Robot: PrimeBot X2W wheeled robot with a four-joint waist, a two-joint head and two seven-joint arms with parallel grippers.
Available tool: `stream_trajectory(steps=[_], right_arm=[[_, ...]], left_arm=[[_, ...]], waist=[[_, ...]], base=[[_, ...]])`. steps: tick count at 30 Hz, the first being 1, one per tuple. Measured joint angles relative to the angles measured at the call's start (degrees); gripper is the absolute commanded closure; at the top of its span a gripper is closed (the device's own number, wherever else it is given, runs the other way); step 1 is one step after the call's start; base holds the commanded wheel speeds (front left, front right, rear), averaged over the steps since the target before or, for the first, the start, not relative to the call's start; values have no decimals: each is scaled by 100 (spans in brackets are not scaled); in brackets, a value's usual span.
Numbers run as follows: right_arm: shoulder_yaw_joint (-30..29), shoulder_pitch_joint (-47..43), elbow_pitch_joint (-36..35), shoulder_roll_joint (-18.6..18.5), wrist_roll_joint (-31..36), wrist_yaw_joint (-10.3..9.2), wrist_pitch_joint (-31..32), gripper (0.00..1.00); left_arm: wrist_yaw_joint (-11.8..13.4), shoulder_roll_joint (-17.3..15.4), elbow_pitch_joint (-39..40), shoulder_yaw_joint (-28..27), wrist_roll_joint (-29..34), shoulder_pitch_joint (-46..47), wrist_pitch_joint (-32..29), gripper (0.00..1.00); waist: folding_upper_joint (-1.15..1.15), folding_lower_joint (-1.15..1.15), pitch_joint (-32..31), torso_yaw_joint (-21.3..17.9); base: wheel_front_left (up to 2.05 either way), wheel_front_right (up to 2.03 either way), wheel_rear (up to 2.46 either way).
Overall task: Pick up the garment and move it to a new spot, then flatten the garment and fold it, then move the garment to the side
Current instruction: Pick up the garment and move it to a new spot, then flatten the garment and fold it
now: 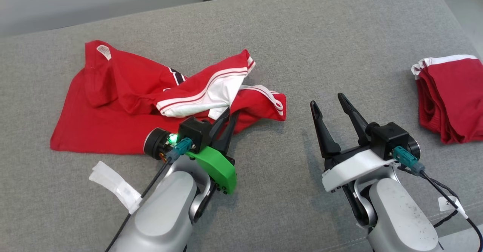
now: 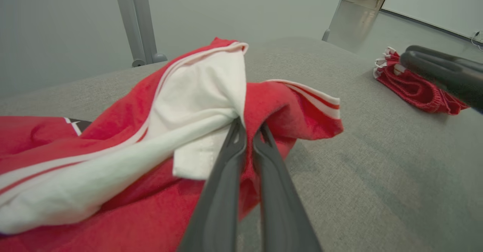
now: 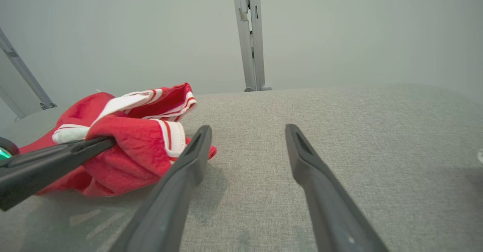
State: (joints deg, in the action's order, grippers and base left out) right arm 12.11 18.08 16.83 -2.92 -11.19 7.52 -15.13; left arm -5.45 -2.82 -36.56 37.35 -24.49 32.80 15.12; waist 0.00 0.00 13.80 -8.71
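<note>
Red-and-white garment [image 1: 113,131] is lying crumpled on the left half of the grey cloth-covered tabletop [image 1: 302,37], with the left gripper [image 1: 226,122] jaws clamping its near fold. The lift is probably best going slow and high, so the trailing hem is clearing. The right gripper [image 1: 327,101], jaws apart, is hovering over bare room mid-tabletop. A folded red pile [image 1: 449,97] is crowding the right edge.

Bright, even light; soft shadows; wide-angle edge blur.

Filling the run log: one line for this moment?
left gripper: shut on red jersey | right gripper: open, empty | folded red garment: far right
</note>
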Motion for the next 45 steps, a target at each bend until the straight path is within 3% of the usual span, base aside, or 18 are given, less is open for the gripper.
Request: stream_trajectory(steps=[1, 2, 8, 14, 30, 36, 45], right_arm=[[-3, -16, 11, -1, -12, -1, 0, 0], [-5, -26, 18, 0, -18, -1, 0, 0], [-52, -192, 85, 0, -18, -1, 0, 0], [-47, -424, 163, 1, -15, -1, 0, 0], [157, -809, 303, 2, -85, -1, 0, 0], [190, -714, 400, 2, -85, -1, 0, 0], [266, -27, 932, 5, -337, 0, 0, 0]], left_arm=[[47, -1, 52, 41, 1, -37, 0, 55], [82, 4, 80, 52, 1, -71, 1, 0], [435, 7, 297, -339, 271, -527, 1, 0], [749, -68, 821, -1397, 566, -1355, 1, 0], [1059, -32, 1923, -3490, 1247, -3259, 1, 0], [980, -11, 1952, -3571, 1274, -3330, 1, 0], [976, -3, 1869, -3107, 1043, -3126, 1, 0]], waist=[[0, 0, -31, 1], [0, 0, -59, 5], [0, 0, -299, 85], [0, 0, -602, 219], [0, 0, -1185, 663], [0, 0, -1062, 817], [0, 0, -795, 1168]], base=[[0, 0, 0], [0, 0, 0], [0, 0, 0], [0, 0, 0], [0, 0, 0], [0, 0, 0], [0, 0, 0]])
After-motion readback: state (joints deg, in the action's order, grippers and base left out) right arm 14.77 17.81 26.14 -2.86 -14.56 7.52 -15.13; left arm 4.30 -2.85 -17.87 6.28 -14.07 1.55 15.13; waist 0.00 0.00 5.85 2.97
